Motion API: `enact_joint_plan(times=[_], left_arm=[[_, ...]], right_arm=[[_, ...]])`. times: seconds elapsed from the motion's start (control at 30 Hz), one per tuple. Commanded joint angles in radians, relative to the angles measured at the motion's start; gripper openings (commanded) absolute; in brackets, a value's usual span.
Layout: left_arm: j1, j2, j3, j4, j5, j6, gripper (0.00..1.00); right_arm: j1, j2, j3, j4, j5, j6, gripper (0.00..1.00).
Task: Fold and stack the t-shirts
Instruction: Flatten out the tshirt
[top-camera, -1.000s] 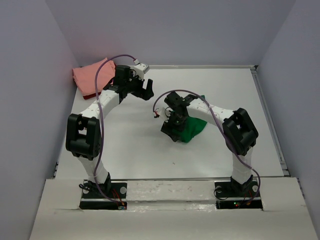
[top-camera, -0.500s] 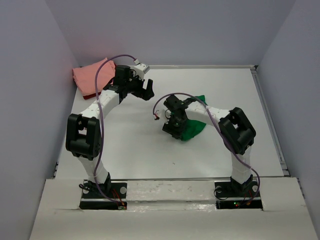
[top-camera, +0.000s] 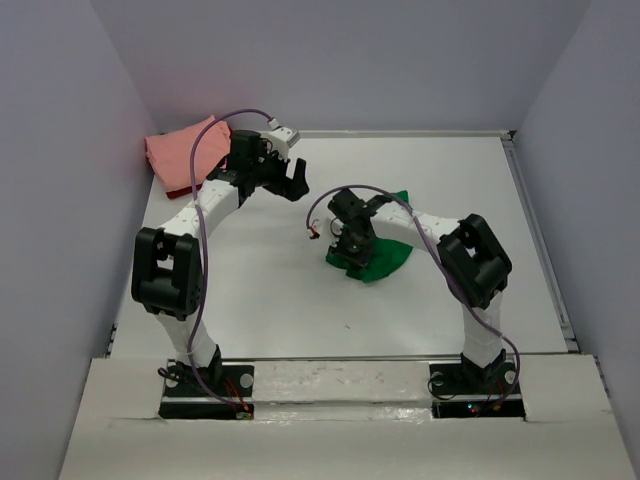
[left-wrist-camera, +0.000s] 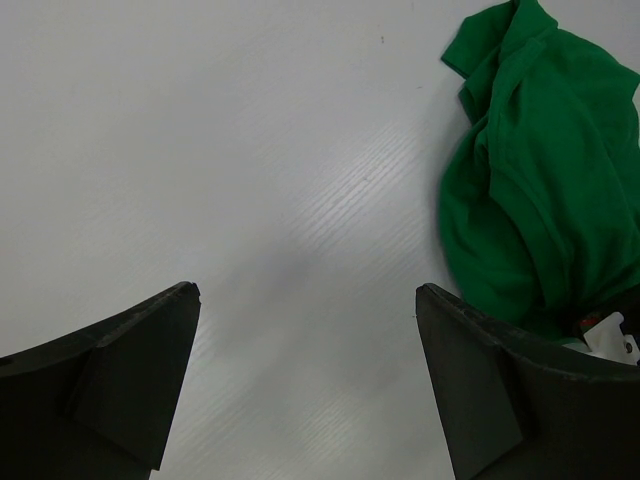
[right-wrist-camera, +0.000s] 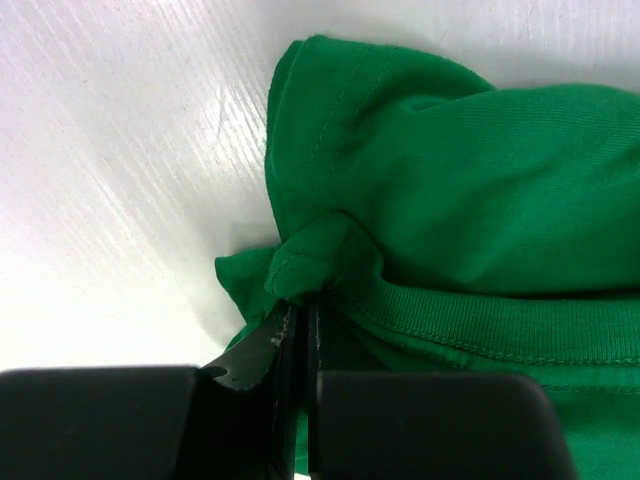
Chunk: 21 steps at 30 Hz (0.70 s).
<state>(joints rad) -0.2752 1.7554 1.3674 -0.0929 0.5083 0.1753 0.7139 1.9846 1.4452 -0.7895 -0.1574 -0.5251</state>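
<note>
T-shirts sit in two spots on the white table (top-camera: 270, 290). The green t-shirt (top-camera: 385, 258) lies crumpled in a loose heap near the middle of the table, a little towards the right arm's side. The salmon pink t-shirt (top-camera: 185, 150) rests folded in the far left corner against the wall, on top of the dark red t-shirt (top-camera: 178, 192), of which only a thin edge peeks out underneath. The right gripper (top-camera: 346, 260) is down at the near left edge of the green heap, and its wrist camera shows the jaws pressed together on a small bunched fold of the green t-shirt (right-wrist-camera: 450, 180), right beside the ribbed collar seam; the pinched cloth pokes up just above the right gripper (right-wrist-camera: 297, 320) while the rest of the shirt spreads away behind it. The left gripper (top-camera: 298, 182) hovers above bare table between the pink stack and the green heap, touching neither. From its own camera the left gripper (left-wrist-camera: 305, 290) has its two dark fingers spread wide with nothing between them but the white surface, and the green t-shirt (left-wrist-camera: 530, 170) lies off to one side, rumpled, beyond one finger. I cannot tell how the green shirt's sleeves are arranged inside the heap.
</note>
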Motion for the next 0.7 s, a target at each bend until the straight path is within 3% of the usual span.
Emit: enact_joint_plan(times=[0.0, 0.33, 0.67], left_arm=[[-0.009, -0.05, 0.009, 0.033, 0.022, 0.004, 0.99], [-0.01, -0.04, 0.035, 0.028, 0.022, -0.007, 0.99], [-0.016, -0.054, 0.03, 0.019, 0.013, 0.0, 0.99]], right_arm=[[0.009, -0.024, 0.04, -0.06, -0.007, -0.001, 0.0], [-0.043, -0.207, 0.205, -0.117, 0.076, 0.004, 0.0], [-0.108, -0.262, 0.294, -0.143, 0.243, -0.012, 0.0]])
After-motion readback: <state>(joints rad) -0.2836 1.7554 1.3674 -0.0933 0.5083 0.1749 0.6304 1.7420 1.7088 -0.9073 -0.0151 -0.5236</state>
